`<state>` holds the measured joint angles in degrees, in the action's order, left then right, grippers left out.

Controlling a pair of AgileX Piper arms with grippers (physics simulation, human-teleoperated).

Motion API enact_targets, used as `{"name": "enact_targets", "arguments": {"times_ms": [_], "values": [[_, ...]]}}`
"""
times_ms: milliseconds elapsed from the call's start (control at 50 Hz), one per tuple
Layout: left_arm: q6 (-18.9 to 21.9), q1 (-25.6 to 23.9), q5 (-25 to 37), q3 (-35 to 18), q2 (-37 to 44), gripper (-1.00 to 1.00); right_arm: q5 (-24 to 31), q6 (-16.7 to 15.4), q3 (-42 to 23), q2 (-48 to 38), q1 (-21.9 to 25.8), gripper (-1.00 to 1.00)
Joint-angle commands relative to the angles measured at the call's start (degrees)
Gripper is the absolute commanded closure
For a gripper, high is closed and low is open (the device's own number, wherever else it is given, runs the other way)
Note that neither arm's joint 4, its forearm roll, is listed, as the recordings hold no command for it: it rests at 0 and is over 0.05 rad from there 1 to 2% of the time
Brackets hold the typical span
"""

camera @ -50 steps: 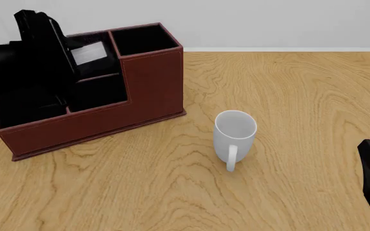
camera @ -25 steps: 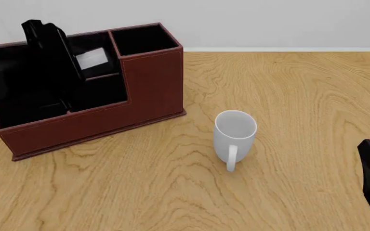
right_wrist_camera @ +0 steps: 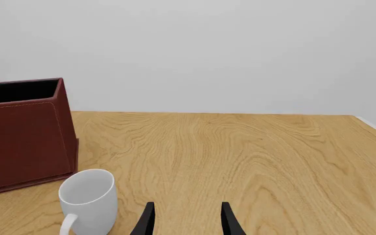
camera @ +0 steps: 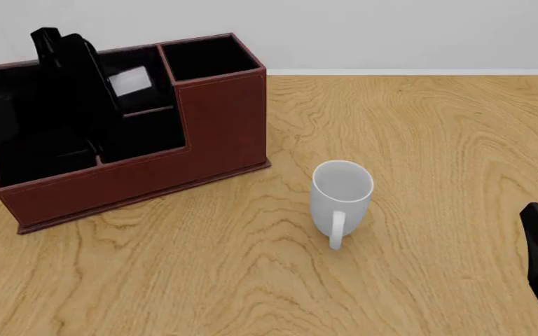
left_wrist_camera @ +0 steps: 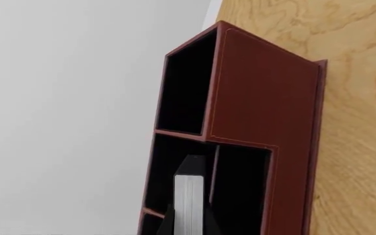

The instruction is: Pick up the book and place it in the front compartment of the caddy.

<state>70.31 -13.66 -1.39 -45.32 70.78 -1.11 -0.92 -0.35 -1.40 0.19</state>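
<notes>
The book [left_wrist_camera: 189,203] sits between the left gripper [left_wrist_camera: 189,226]'s fingers, white page edge facing up at the camera, so the fingers pinch it by its black covers. It hangs over the caddy [camera: 222,133], low among the short compartments, with a thin divider just beside it. I think it is held on edge so it can slide straight down into a slot. Which slot it is over, I cannot tell.

The white mug [camera: 341,199] stands on the desk [camera: 437,140], well apart. The right gripper [right_wrist_camera: 186,220] waits near the mug, fingers spread and holding nothing.
</notes>
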Motion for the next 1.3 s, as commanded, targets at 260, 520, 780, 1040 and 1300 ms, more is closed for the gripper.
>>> {"name": "enact_targets", "arguments": {"times_ms": [260,520,780,1040,1300], "values": [[1.9,0.3,-1.3,-1.6,0.1,1.0,0.0,0.0,0.0,0.0,0.0,-1.0],[1.7,-0.2,-2.5,-1.5,1.1,1.0,0.0,0.0,0.0,0.0,0.0,-1.0],[3.1,0.3,-5.4,-0.9,3.2,1.0,0.0,0.0,0.0,0.0,0.0,-1.0],[3.2,-0.1,-7.0,-0.6,4.8,1.0,0.0,0.0,0.0,0.0,0.0,-1.0],[3.3,-0.6,-9.0,-0.6,6.6,1.0,0.0,0.0,0.0,0.0,0.0,-1.0]]}}
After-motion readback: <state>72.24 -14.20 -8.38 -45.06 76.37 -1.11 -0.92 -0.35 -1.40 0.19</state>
